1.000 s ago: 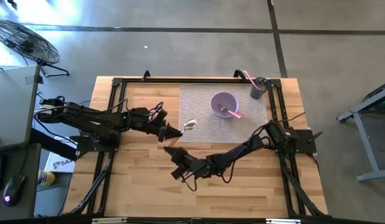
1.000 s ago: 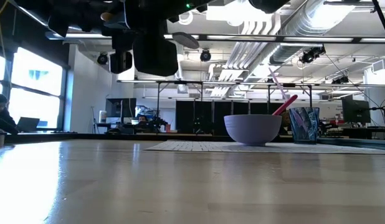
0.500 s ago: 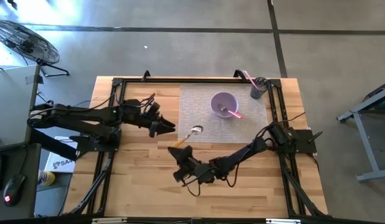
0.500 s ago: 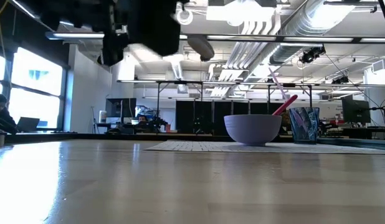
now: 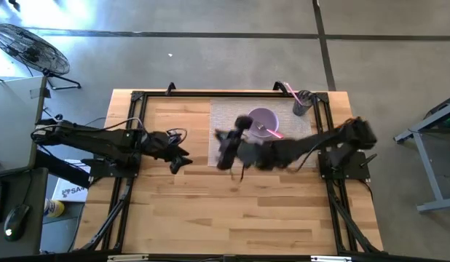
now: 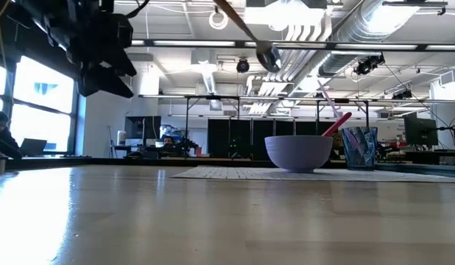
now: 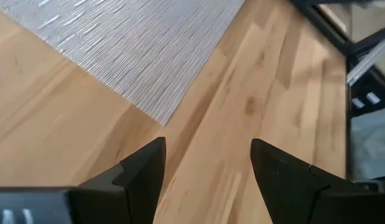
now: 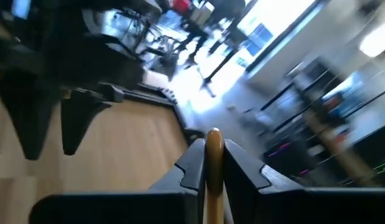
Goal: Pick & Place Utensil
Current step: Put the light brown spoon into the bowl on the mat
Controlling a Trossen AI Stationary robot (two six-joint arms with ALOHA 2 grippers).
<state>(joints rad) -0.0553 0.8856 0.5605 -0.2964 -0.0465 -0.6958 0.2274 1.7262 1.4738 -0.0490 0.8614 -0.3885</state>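
Note:
The spoon (image 6: 266, 53), with a metal bowl and an amber handle, hangs high in the low view. Its bowl is lowest and its handle slants up out of the picture. My right gripper (image 5: 225, 142) is shut on it above the left edge of the grey placemat (image 5: 229, 109), just left of the purple bowl (image 5: 260, 116). The blurred arm hides the spoon in the high view. My left gripper (image 5: 180, 163) is open above the bare wood left of the mat and touches nothing. My right gripper (image 8: 213, 155) pinches the spoon's amber handle (image 8: 213, 144) between its two fingers. The fingers point about level toward the table's left. The handle runs on past the fingertips. The spoon is lifted clear of the table, tilted with its bowl end lowest.
The purple bowl (image 6: 297, 153) stands on the mat with a pink utensil (image 5: 272, 132) in it. A dark cup (image 5: 303, 105) holding a pink stick stands at the mat's far right corner. Black rails frame the table. Bare wood lies along the near half.
The spoon passed from my left gripper to my right. My left gripper drew back a little toward the table's left. My right gripper, shut on the handle, swung fast from the near middle up and toward the far edge, carrying the spoon over the mat's left edge.

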